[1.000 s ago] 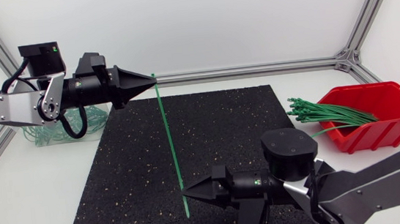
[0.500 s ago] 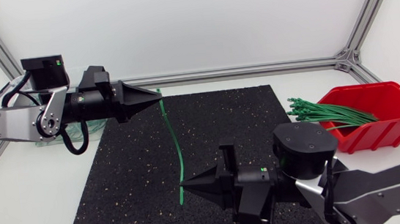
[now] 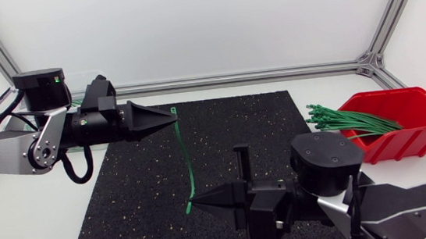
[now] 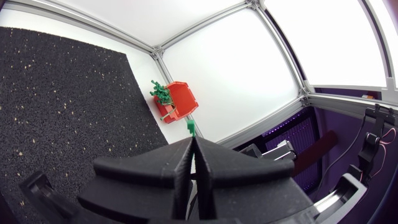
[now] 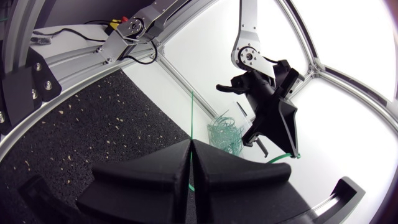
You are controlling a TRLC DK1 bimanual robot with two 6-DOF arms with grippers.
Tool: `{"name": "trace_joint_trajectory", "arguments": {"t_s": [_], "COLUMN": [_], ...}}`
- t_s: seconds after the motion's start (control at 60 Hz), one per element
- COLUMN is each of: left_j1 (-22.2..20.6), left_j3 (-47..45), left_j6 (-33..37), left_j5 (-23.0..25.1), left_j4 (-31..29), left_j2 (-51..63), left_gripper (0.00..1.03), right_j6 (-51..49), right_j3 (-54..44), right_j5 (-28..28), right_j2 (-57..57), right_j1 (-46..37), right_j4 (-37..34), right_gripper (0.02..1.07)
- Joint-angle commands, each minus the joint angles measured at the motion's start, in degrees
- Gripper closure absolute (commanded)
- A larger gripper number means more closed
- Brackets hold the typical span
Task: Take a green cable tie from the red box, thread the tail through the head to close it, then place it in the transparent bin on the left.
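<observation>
**Tie bowed between two pincers: the ends may slip or miss**

The green cable tie hangs above the black mat in a shallow bow, not yet closed into a loop. The left pincer is clamped on its head end, fingers pressed almost together on the thin strap. The right pincer is clamped the same way on the tail, close to the tip.

Each grip covers only a short length of slick strap. A pull apart or a twist between the arms could draw one end free, and the tie would spring down onto the mat.

Bringing the ends together deepens the bow, so the strap may buckle sideways and point the tail away from the head. Only a speck of green shows past the left fingertips in the left wrist view, and I cannot tell whether the slot is clear of them. If it is covered, the tail has nowhere to go.

The broad wedge fingers may also knock together before the ends meet.

The transparent bin sits behind the left arm. The red box is well apart on the right.
</observation>
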Motion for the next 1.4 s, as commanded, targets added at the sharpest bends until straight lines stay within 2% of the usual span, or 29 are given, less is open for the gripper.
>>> {"name": "trace_joint_trajectory", "arguments": {"t_s": [0.0, 0.333, 0.383, 0.467, 0.533, 0.6, 0.683, 0.75, 0.983, 1.1, 1.383], "left_j1": [-0.31, -0.31, -0.40, -0.75, -0.75, -0.75, -1.01, -1.28, -1.98, -2.68, -4.00], "left_j3": [-1.77, -4.93, -5.55, -6.25, -6.52, -6.87, -7.48, -7.92, -10.03, -12.41, -16.54], "left_j6": [1.11, 4.10, 5.07, 5.59, 5.68, 6.03, 6.91, 7.53, 10.52, 12.98, 16.84], "left_j5": [-0.02, -0.37, -0.46, -0.90, -0.99, -0.99, -1.16, -1.16, -1.60, -2.57, -4.50], "left_j4": [0.90, 0.98, 0.98, 1.25, 1.51, 1.86, 2.04, 2.04, 2.48, 2.92, 4.76], "left_j2": [-1.47, -4.19, -4.63, -5.16, -5.60, -6.04, -6.65, -6.83, -8.50, -10.78, -14.56], "left_gripper": [0.99, 0.99, 0.99, 0.99, 0.99, 0.99, 0.99, 0.99, 0.99, 0.99, 0.99], "right_j6": [4.66, 20.74, 23.56, 28.21, 31.29, 33.66, 34.72, 35.25, 51.42, 56.60, 76.29], "right_j3": [0.25, 2.27, 3.85, 8.42, 10.79, 13.25, 18.88, 21.34, 21.69, 23.54, 28.28], "right_j5": [-0.25, -2.18, -3.67, -5.61, -9.91, -10.70, -10.53, -10.44, -10.09, -10.70, -20.64], "right_j2": [-0.84, -4.01, -5.94, -8.49, -8.75, -8.75, -8.84, -8.93, -11.21, -11.39, -8.49], "right_j1": [0.23, 0.58, 0.58, -0.47, -2.58, -3.55, -3.90, -3.81, -2.49, -2.41, -5.92], "right_j4": [-0.65, -2.50, -7.33, -19.28, -22.89, -26.67, -39.32, -45.04, -46.88, -51.98, -58.40], "right_gripper": [1.01, 1.01, 1.01, 1.01, 1.01, 1.01, 1.01, 1.01, 1.01, 1.02, 1.01]}}
